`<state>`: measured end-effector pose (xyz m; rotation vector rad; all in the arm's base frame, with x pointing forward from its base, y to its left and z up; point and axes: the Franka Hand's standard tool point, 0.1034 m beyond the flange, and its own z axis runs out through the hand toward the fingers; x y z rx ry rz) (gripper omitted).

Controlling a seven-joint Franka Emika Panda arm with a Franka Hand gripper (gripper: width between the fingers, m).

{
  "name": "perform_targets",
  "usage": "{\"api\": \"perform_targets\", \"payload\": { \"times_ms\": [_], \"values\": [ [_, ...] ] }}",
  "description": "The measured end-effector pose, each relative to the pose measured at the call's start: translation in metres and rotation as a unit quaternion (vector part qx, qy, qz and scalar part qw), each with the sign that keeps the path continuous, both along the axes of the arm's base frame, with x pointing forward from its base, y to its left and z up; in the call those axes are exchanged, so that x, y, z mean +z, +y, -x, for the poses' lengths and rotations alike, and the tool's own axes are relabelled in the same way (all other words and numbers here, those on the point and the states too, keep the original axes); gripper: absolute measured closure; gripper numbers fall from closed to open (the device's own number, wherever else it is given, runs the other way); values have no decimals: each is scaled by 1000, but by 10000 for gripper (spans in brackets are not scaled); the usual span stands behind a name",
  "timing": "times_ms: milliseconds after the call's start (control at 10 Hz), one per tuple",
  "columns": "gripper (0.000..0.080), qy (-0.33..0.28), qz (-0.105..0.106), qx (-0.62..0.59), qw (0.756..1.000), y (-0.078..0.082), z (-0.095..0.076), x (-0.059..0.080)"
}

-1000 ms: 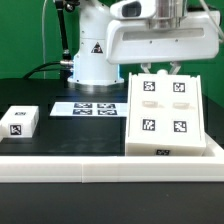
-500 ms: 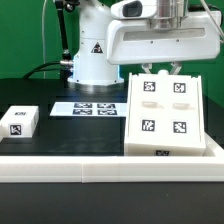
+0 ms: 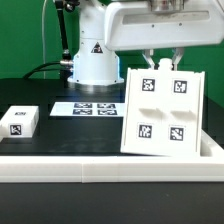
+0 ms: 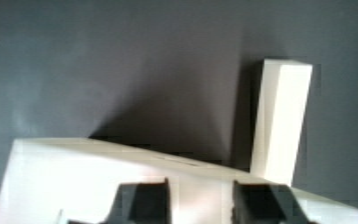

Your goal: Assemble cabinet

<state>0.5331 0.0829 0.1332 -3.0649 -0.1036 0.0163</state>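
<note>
The cabinet [image 3: 162, 108], a big white box with four square tags on its upper face, stands tilted on the exterior view's right. Its far edge is raised and its near edge rests low by the front rail. My gripper [image 3: 163, 62] is above it, with one finger on each side of the round knob on the raised far edge, shut on it. In the wrist view the two dark fingers [image 4: 149, 204] straddle the white cabinet knob [image 4: 87, 170], with the gripper's middle [image 4: 206, 192] on white plastic.
A small white block with two tags [image 3: 18, 122] lies at the exterior view's left. The marker board [image 3: 88, 108] lies flat behind, in front of the robot base [image 3: 95, 55]. A white rail [image 3: 100, 164] runs along the front. A long white bar [image 4: 282, 115] shows in the wrist view.
The gripper has risen. The cabinet's far edge came up with it, so the box went from tilted to more steeply tilted.
</note>
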Motion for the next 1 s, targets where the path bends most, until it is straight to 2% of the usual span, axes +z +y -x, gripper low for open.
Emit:
{"api": "perform_targets", "payload": {
  "times_ms": [600, 700, 800, 900, 1000],
  "values": [
    [665, 3, 0, 6, 1000, -2, 3, -3],
    [562, 3, 0, 6, 1000, -2, 3, -3],
    [385, 3, 0, 6, 1000, -2, 3, -3],
    [385, 3, 0, 6, 1000, -2, 3, -3],
    [199, 3, 0, 6, 1000, -2, 3, -3]
  ]
}}
